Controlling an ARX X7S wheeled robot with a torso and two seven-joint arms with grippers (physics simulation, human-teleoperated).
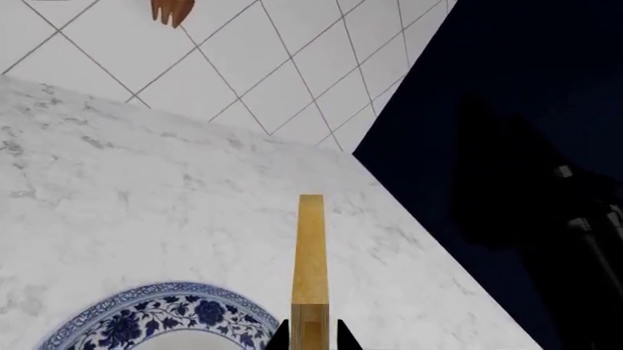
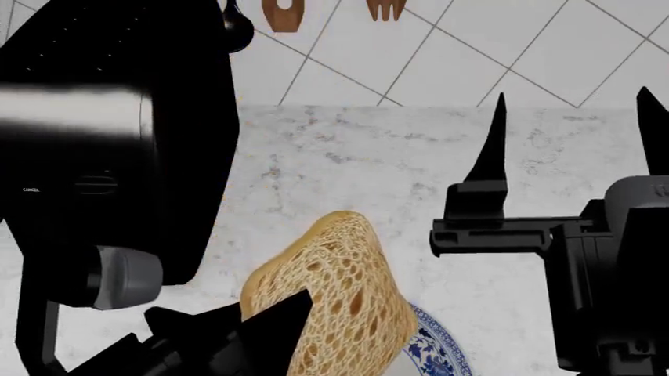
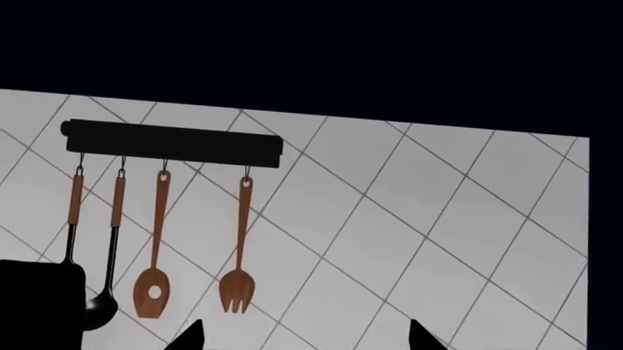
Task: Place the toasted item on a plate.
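One plate, blue floral rim, on the marble surface; its visible off-white centre holds nothing. One toasted item, golden holey bread slice, clamped in the left gripper and held over the near edge of the plate, seen edge-on in the left wrist view; cannot tell if it touches the plate. Right gripper spread wide, holding nothing, fingers pointing at the tiled wall. One black appliance at the left. One rail on the wall with four hanging utensils: two black ladle-type, one slotted wooden spoon, one wooden fork.
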